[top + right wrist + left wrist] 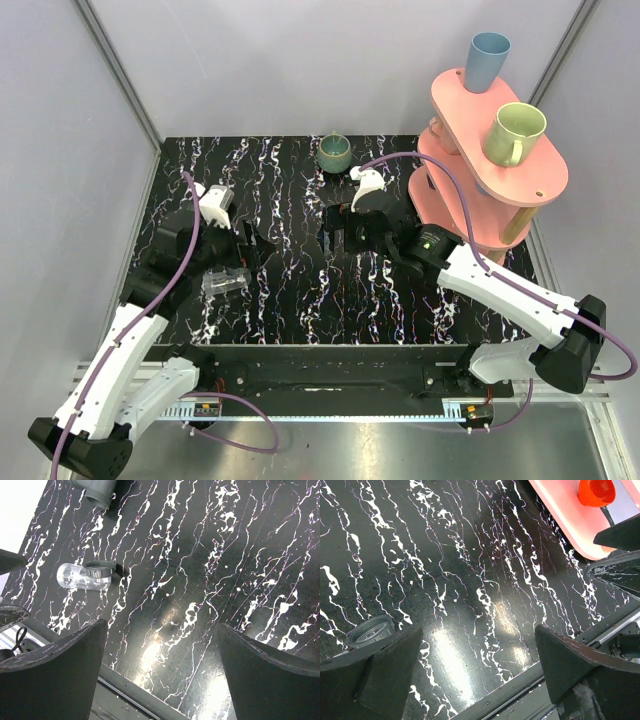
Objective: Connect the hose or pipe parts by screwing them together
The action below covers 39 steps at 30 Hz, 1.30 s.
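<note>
both arms reach in from the near edge of the black, white-veined table (300, 310). the task part nearest you is the clear connector (85, 575). it lies on its side on the left half of the table, nearer the front edge than either gripper. the right wrist view shows a see-through barrel with a grey ribbed collar at one end. in the left wrist view its round ringed mouth shows low at the left, partly hidden behind one finger. the dark grey elbow fitting (97, 492) lies beyond it, apart and not joined. it is smooth and matt, with one round open end showing and the rest cut off by the frame's top edge. you cannot pick it out against the dark table from overhead. the left gripper (478, 637) stands over the table just right of the connector, jaws spread wide, with only bare table between them. the right gripper (162, 630) stands near the table's middle, jaws likewise wide apart and holding nothing. farther back, a small green cup (334, 152) sits upright near the far edge. at the far right is a pink rack (520, 185) carrying a blue cup (487, 60) and a pale green mug (515, 133).
</note>
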Available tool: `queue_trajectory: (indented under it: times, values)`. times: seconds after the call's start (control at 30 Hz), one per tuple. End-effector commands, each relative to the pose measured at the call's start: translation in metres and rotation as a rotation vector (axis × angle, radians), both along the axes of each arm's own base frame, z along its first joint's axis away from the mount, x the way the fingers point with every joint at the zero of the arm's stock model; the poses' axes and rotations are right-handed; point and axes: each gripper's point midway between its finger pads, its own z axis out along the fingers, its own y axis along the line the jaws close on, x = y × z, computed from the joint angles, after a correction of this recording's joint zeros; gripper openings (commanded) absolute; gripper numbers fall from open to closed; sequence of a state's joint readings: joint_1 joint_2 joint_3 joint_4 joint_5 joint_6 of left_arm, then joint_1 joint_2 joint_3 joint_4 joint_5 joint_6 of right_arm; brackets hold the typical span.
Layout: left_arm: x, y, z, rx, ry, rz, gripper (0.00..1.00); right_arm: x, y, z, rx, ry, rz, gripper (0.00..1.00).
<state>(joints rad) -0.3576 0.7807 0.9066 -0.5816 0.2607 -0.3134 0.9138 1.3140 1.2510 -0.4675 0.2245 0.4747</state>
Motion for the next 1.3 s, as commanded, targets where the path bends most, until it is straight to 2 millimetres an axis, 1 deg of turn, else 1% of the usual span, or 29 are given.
queue_trajectory:
  times: [0.0, 0.13, 0.2, 0.23, 0.27, 0.3, 0.33, 0.37, 0.4, 0.43, 0.47, 0.5, 0.53, 0.57, 0.6, 0.63, 0.67, 0.7, 0.73, 0.77, 0.8, 0.83, 0.87, 0.97, 1.0, 1.03, 1.07, 1.13, 1.27]
  values:
    - [0.01, 0.002, 0.02, -0.015, -0.063, 0.028, 0.99, 0.003, 0.003, 0.028, 0.051, -0.073, 0.004, 1.0]
    - [0.016, 0.011, 0.018, 0.003, -0.055, 0.092, 0.99, 0.002, 0.001, 0.026, 0.052, -0.081, 0.005, 1.0]
    - [0.027, 0.025, 0.016, 0.044, -0.048, 0.185, 0.99, 0.0, -0.001, 0.026, 0.059, -0.089, 0.011, 1.0]
    - [0.03, 0.034, 0.009, 0.078, -0.022, 0.238, 0.99, 0.0, -0.001, 0.02, 0.057, -0.088, 0.013, 1.0]
    - [0.04, 0.054, 0.013, 0.12, -0.028, 0.363, 0.99, -0.001, -0.002, 0.018, 0.059, -0.088, 0.015, 1.0]
    - [0.049, 0.063, 0.003, 0.168, 0.017, 0.415, 0.99, -0.002, -0.003, 0.019, 0.062, -0.093, 0.017, 1.0]
    - [0.053, 0.081, -0.004, 0.214, 0.062, 0.482, 0.99, -0.002, -0.003, 0.015, 0.057, -0.092, 0.02, 1.0]
    - [0.064, 0.095, 0.008, 0.238, 0.052, 0.543, 0.99, -0.003, -0.003, 0.016, 0.059, -0.095, 0.028, 1.0]
    - [0.077, 0.102, -0.006, 0.279, 0.114, 0.573, 0.99, -0.004, -0.004, 0.015, 0.052, -0.101, 0.039, 1.0]
    - [0.083, 0.117, -0.011, 0.302, 0.158, 0.627, 0.99, -0.005, -0.003, 0.013, 0.051, -0.108, 0.049, 1.0]
    - [0.095, 0.122, 0.0, 0.298, 0.154, 0.669, 0.98, -0.007, -0.001, 0.013, 0.057, -0.109, 0.064, 1.0]
    - [0.109, 0.127, -0.02, 0.331, 0.228, 0.682, 0.95, -0.007, 0.001, 0.017, 0.067, -0.13, 0.086, 1.0]
    - [0.118, 0.129, -0.027, 0.334, 0.255, 0.69, 0.94, -0.01, 0.003, 0.014, 0.069, -0.132, 0.104, 1.0]
    - [0.13, 0.133, -0.024, 0.324, 0.258, 0.709, 0.92, -0.013, 0.006, 0.016, 0.078, -0.14, 0.136, 1.0]
    - [0.143, 0.14, -0.043, 0.355, 0.313, 0.725, 0.92, -0.015, 0.008, 0.022, 0.098, -0.16, 0.158, 1.0]
    - [0.156, 0.145, -0.037, 0.354, 0.301, 0.745, 0.92, -0.017, 0.01, 0.021, 0.105, -0.163, 0.174, 1.0]
    - [0.165, 0.147, -0.043, 0.342, 0.324, 0.742, 0.92, -0.021, 0.012, 0.023, 0.117, -0.168, 0.198, 1.0]
    - [0.176, 0.158, -0.062, 0.333, 0.381, 0.758, 0.92, -0.023, 0.012, 0.028, 0.135, -0.182, 0.207, 1.0]
    - [0.186, 0.161, -0.063, 0.304, 0.384, 0.758, 0.92, -0.024, 0.012, 0.028, 0.138, -0.183, 0.214, 1.0]
    - [0.193, 0.16, -0.07, 0.28, 0.401, 0.743, 0.92, -0.026, 0.012, 0.03, 0.144, -0.189, 0.228, 1.0]
    - [0.201, 0.171, -0.087, 0.283, 0.434, 0.763, 0.92, -0.028, 0.012, 0.033, 0.149, -0.193, 0.234, 1.0]
    - [0.21, 0.171, -0.088, 0.277, 0.428, 0.76, 0.91, -0.028, 0.012, 0.032, 0.146, -0.195, 0.237, 1.0]
    - [0.216, 0.17, -0.101, 0.287, 0.445, 0.733, 0.91, -0.029, 0.012, 0.032, 0.143, -0.199, 0.242, 1.0]
    - [0.234, 0.168, -0.11, 0.283, 0.432, 0.707, 0.91, -0.029, 0.01, 0.033, 0.135, -0.212, 0.247, 1.0]
    - [0.234, 0.167, -0.125, 0.296, 0.473, 0.698, 0.9, -0.029, 0.009, 0.033, 0.134, -0.217, 0.244, 1.0]
    - [0.238, 0.165, -0.126, 0.287, 0.48, 0.689, 0.89, -0.028, 0.009, 0.032, 0.128, -0.219, 0.244, 1.0]
    - [0.239, 0.162, -0.137, 0.287, 0.505, 0.674, 0.88, -0.028, 0.008, 0.033, 0.123, -0.23, 0.247, 1.0]
    - [0.232, 0.161, -0.149, 0.289, 0.55, 0.677, 0.85, -0.025, 0.007, 0.034, 0.115, -0.241, 0.238, 1.0]
    - [0.218, 0.158, -0.158, 0.308, 0.562, 0.658, 0.86, -0.022, 0.006, 0.035, 0.098, -0.261, 0.236, 1.0]
